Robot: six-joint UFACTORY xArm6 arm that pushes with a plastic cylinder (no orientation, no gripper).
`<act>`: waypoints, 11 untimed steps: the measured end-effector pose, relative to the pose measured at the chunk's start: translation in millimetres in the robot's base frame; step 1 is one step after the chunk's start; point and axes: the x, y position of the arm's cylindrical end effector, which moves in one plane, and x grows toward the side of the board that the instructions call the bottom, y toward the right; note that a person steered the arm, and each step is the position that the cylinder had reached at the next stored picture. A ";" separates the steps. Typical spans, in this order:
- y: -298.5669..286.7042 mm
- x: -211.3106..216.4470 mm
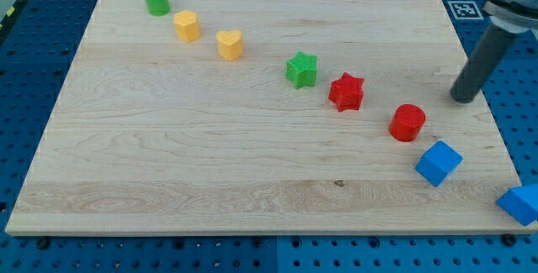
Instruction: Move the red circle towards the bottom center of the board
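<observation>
The red circle (408, 123) stands on the wooden board (210, 164) at the view's right, between a red star (346, 92) up and to its left and a blue cube (438, 162) down and to its right. My tip (462, 99) rests on the board to the right of the red circle and slightly above it, apart from it by about a block's width. The rod leans up to the view's top right corner.
A green star (302, 70) sits left of the red star. A yellow heart (229, 44), a yellow block (187, 26) and a green cylinder (156, 1) run diagonally to the top left. Another blue block (519, 203) sits at the board's bottom right corner.
</observation>
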 end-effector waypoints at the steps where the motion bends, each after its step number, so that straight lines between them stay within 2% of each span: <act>1: -37.6 2.7; 2: -47.3 7.6; 3: 6.8 14.0; 4: 26.0 42.1; 5: 6.6 48.4; 7: -127.4 48.4; 10: -165.1 31.0; 11: -186.5 71.3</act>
